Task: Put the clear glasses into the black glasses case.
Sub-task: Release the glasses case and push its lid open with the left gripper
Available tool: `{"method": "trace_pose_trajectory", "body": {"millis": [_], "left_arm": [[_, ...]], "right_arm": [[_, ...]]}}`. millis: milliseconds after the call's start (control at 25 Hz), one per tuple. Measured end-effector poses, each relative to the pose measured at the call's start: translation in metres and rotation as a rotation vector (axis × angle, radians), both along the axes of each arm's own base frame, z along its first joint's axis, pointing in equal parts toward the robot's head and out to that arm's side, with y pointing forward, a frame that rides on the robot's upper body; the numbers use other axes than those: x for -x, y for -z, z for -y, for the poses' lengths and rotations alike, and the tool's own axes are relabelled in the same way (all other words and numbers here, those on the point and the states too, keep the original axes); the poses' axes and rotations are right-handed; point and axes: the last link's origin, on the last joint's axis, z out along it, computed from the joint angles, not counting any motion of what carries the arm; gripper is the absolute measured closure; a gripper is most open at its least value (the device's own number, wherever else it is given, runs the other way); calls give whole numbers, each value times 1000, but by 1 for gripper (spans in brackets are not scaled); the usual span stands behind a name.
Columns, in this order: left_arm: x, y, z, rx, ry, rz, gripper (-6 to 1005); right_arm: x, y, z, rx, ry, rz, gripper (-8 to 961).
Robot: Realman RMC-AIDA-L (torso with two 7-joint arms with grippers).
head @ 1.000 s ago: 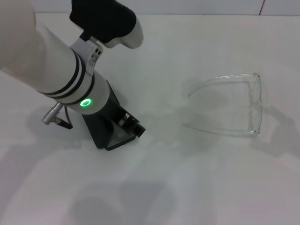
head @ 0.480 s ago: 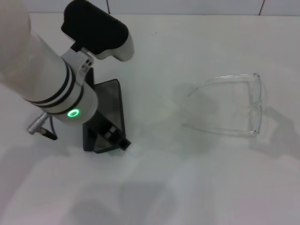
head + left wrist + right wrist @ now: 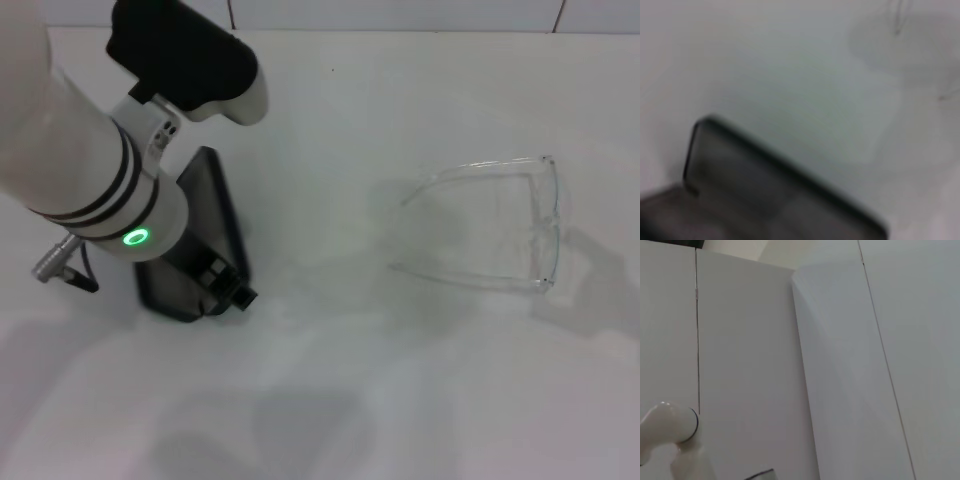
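Observation:
The clear glasses (image 3: 492, 222) lie on the white table at the right in the head view, arms unfolded and pointing left. The black glasses case (image 3: 208, 205) is at the left, partly hidden under my left arm. It fills the near part of the left wrist view as a blurred dark slab (image 3: 770, 200) with a greyer inner face. My left gripper (image 3: 226, 287) sits at the case's near end and is part open. The glasses are well apart from the case, to its right. My right gripper is out of view.
The white table (image 3: 330, 380) stretches between the case and the glasses and toward the front. A white wall edge runs along the back. The right wrist view holds only white panels and a rounded white robot part (image 3: 665, 426).
My left arm has swung to the left and slightly back, and the black case has moved and turned with it. The clear glasses have stayed where they were.

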Motion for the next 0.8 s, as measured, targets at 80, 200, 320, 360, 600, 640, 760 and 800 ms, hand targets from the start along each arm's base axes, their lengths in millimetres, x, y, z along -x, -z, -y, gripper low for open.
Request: {"method": "trace_pose_trajectory", "body": {"millis": [80,200,320,360,600,640,760,800], "left_arm": [[-9,0,3,0,36,9,324],[-21,-1,4,-8,80,25,326],[-27,-4,4,-20,101,36,328],[-27,-4,4,-20,101,36,329],[-25,-14,-4,-79,111,12,333],[-25,-16,-6,-88,112,8,334],[-23,-23,-13,-121,119,15,336],[-22,-24,-15,-126,125,18,336]], "right_arm": [[1,0,-1,0,-3,0,82],[2,0,-2,0,-6,-1,82],[1,1,-1,0,-5,-1,82],[1,1,-1,0,-3,-1,83],[-1,0,2,-4,6,-5,83],[-1,0,2,-4,7,-8,83],[-1,0,3,-3,3,-13,83],[-1,0,3,-3,2,-13,83]]}}
